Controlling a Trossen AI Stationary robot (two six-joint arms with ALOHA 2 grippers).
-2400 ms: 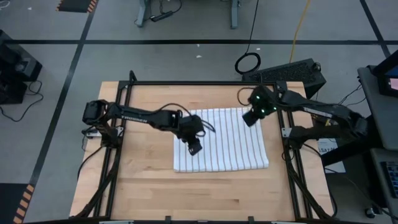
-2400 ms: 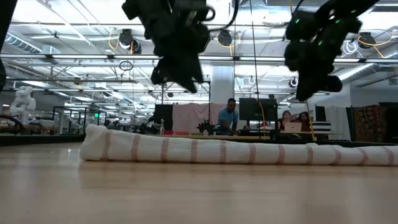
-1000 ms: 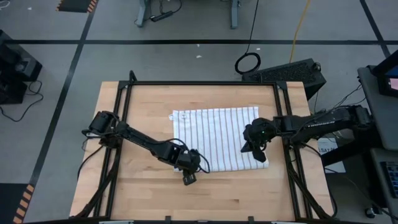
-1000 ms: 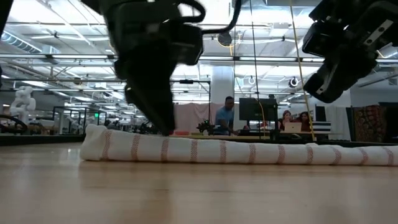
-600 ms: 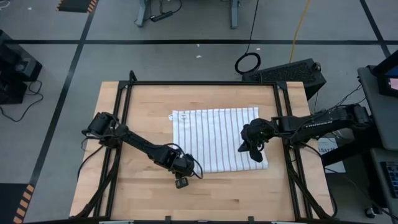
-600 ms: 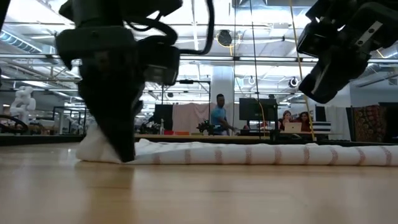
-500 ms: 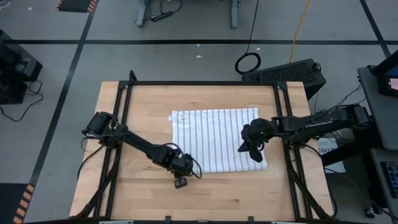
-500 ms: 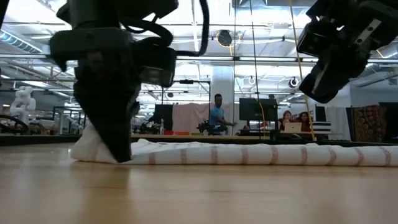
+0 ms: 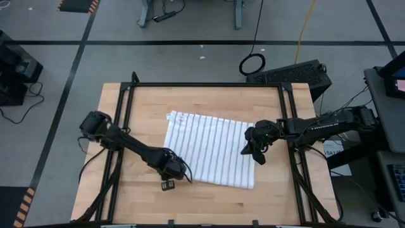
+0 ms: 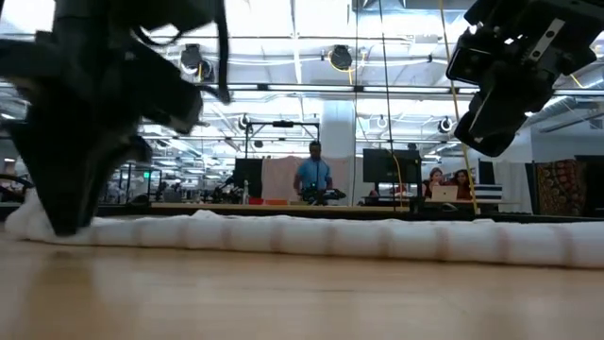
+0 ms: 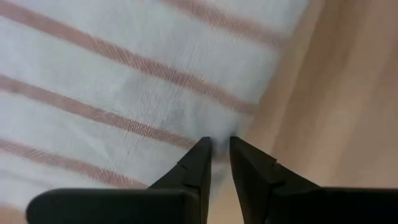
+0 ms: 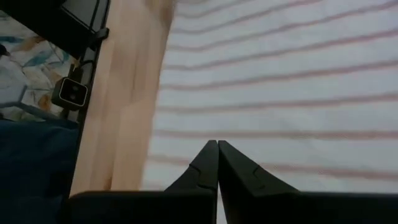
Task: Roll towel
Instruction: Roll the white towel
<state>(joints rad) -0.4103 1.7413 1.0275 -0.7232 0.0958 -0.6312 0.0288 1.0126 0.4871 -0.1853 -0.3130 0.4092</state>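
Observation:
The white towel (image 9: 209,149) with narrow dark stripes lies spread flat and askew on the wooden table, its near left corner by my left gripper (image 9: 169,180). In the low view the towel (image 10: 330,236) is a low white band. My left gripper (image 11: 219,144) is down at the table, shut on the towel's edge. My right gripper (image 9: 254,152) is shut and hovers above the towel's right edge. It is clear of the cloth in the low view (image 10: 486,142), and the right wrist view (image 12: 217,146) shows it over the striped cloth (image 12: 280,93). My left gripper pinches the towel's edge at its near left corner (image 11: 214,132) between its two fingertips. The fingers come from above, pointing down. The corner (image 10: 28,222) is bunched slightly at the fingers, and the rest of the towel lies on the table.
Black frame rails (image 9: 124,126) run along the table's left, right and far sides. Bare wood (image 9: 209,206) lies between the towel and the near edge. In the low view a person (image 10: 312,179) stands in the room far behind the table.
My left gripper has come down on the towel's near left corner and moved toward the table's left edge with it. The towel has slid left and turned about: its near left part moved most, and its right edge has pulled away from the right rail.

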